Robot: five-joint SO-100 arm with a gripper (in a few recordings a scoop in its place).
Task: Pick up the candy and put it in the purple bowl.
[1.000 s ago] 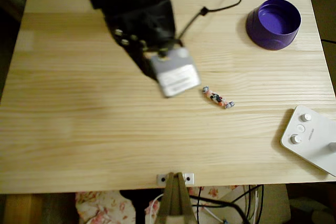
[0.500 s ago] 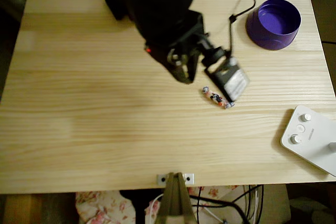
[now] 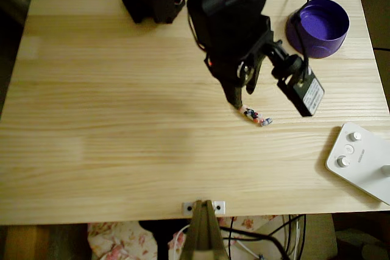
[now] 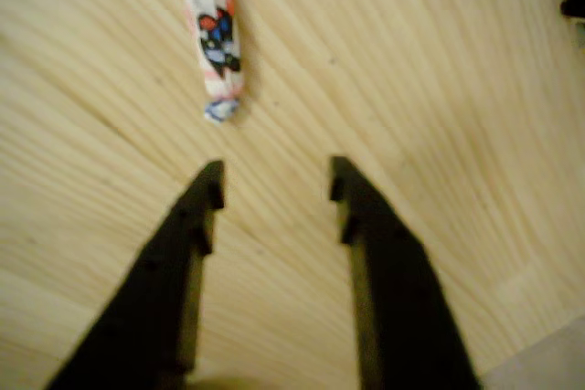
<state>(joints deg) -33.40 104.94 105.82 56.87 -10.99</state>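
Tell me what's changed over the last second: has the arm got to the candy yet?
The arm has swung from the table's upper left toward the right in the overhead view; its gripper is now open just short of the candy, not touching it. Nothing has been grasped or released. The candy, the purple bowl and the white device lie where they were.
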